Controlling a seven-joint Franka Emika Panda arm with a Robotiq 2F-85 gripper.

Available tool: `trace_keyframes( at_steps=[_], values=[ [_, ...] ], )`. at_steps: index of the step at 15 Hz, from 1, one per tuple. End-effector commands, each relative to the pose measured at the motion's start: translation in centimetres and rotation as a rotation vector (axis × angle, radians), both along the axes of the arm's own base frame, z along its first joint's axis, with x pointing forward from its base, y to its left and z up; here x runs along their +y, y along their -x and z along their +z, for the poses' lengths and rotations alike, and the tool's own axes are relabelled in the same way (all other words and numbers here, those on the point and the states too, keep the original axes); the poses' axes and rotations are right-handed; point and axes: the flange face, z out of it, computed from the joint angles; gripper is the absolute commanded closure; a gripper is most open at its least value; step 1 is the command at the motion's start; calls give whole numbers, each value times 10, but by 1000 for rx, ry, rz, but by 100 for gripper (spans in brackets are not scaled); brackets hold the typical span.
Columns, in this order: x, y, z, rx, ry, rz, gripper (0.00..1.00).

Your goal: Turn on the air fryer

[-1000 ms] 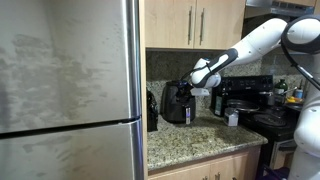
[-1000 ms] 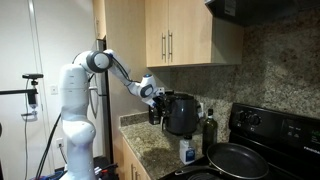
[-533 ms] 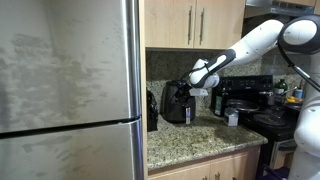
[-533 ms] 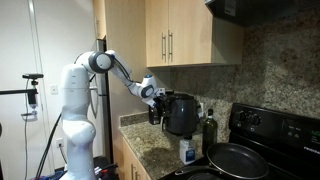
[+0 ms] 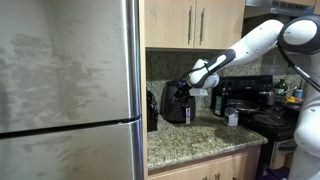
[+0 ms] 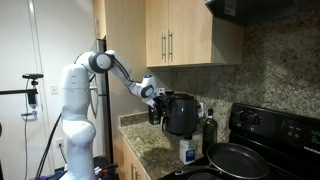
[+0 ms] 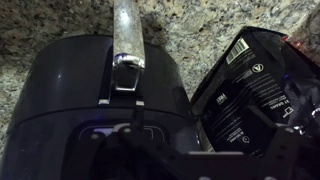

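Observation:
The air fryer (image 5: pixel 178 103) is a black rounded appliance on the granite counter under the cabinets; it also shows in an exterior view (image 6: pixel 181 114). In the wrist view its glossy top (image 7: pixel 80 85) fills the left, with the metal drawer handle (image 7: pixel 126 35) pointing up-frame and a dim lit panel near the bottom. My gripper (image 5: pixel 193 82) hovers just in front of the fryer's upper front; in an exterior view (image 6: pixel 158 97) it sits at the fryer's upper edge. In the wrist view the jaws (image 7: pixel 190 160) are dark shapes at the bottom edge and their state is unclear.
A black bag of coffee beans (image 7: pixel 250 95) stands beside the fryer. A steel fridge (image 5: pixel 70 90) fills one side. A black stove (image 6: pixel 262 135) with a pan (image 6: pixel 238 160), a dark bottle (image 6: pixel 209 128) and a small white container (image 6: pixel 187 152) stand nearby.

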Motion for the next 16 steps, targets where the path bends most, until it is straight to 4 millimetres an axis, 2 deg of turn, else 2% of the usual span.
trace_keyframes(
  at_steps=[1,16],
  values=[
    [3,-1,0,-18,-9,18,0],
    [5,0,3,-19,-22,-8,0]
  ],
)
